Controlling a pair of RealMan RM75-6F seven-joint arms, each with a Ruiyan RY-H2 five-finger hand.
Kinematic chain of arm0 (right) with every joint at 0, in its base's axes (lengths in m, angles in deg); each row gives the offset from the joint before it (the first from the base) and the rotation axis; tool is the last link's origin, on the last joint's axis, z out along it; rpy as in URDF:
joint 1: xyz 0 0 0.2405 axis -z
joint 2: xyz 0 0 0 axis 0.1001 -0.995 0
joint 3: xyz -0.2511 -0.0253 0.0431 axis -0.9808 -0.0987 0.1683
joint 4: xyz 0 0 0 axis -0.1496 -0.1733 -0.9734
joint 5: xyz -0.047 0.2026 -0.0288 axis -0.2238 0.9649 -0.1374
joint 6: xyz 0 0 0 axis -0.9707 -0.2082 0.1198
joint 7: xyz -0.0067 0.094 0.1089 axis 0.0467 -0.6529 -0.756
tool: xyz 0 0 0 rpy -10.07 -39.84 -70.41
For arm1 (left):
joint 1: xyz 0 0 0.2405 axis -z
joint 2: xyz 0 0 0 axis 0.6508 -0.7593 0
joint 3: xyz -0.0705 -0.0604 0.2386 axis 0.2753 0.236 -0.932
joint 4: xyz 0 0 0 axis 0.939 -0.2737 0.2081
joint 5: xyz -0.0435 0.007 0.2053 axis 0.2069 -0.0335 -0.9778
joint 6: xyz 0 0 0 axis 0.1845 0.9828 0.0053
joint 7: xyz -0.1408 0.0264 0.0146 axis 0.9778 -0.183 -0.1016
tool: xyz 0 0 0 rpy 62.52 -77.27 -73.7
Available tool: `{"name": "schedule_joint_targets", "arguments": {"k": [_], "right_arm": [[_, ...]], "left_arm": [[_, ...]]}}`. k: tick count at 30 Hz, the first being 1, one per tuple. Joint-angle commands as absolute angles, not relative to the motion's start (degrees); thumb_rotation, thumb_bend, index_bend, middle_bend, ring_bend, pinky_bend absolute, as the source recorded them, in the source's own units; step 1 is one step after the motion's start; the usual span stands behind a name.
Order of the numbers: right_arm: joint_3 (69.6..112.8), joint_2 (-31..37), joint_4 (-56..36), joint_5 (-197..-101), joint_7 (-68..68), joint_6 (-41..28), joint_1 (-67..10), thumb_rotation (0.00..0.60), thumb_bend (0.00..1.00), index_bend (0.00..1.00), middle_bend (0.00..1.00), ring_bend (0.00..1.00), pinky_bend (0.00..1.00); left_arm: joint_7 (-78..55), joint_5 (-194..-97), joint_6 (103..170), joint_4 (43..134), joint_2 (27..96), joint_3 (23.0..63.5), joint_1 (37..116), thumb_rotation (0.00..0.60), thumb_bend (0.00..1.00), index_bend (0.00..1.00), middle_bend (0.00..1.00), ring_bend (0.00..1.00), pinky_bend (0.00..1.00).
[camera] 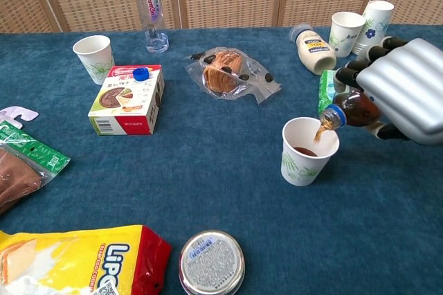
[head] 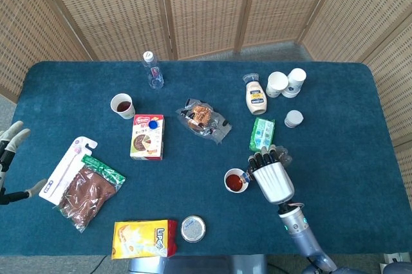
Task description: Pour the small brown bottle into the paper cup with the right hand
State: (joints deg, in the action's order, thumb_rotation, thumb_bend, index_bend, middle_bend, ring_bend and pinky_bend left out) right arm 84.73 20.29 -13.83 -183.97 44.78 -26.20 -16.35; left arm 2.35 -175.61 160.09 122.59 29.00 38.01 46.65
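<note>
The right hand [camera: 405, 91] has its fingers [camera: 360, 66] wrapped around the small brown bottle [camera: 351, 110], tipped at the paper cup [camera: 308, 151]'s three o'clock rim, liquid streaming in. Keep the mouth over the cup's centre and tilt gradually so nothing spills onto the counter [camera: 228, 170]. The left hand [head: 9, 142] idles open.

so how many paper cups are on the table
4 visible: one under the bottle in the right hand, one far left, two far right; stacking may hide more.
</note>
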Motion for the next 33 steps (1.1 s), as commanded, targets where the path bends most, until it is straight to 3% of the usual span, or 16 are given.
{"name": "schedule_joint_targets", "arguments": {"k": [1, 17, 33], "right_arm": [[84.63, 20.44, -14.4, -184.5, 45.54, -26.61, -16.35, 0.6, 0.98, 0.49, 0.55, 0.3, 0.74], [84.77, 22.11, -17.54, -185.85, 46.66, -28.19, -16.2, 0.6, 0.98, 0.49, 0.56, 0.31, 0.75], [86.42, 21.01, -10.37, -177.35, 27.71, -24.75, -14.14, 0.6, 0.98, 0.49, 0.56, 0.31, 0.75]], "left_arm": [[2.39, -175.69, 160.16, 122.61, 28.97, 37.99, 46.62, 0.6, 0.24, 0.0, 0.0, 0.0, 0.0], [2.63, -175.76, 159.86, 122.58, 28.86, 37.87, 46.76, 0.6, 0.23, 0.0, 0.0, 0.0, 0.0], [3.02, -175.89, 159.36, 122.7, 28.67, 37.63, 46.95, 0.6, 0.23, 0.0, 0.0, 0.0, 0.0]]}}
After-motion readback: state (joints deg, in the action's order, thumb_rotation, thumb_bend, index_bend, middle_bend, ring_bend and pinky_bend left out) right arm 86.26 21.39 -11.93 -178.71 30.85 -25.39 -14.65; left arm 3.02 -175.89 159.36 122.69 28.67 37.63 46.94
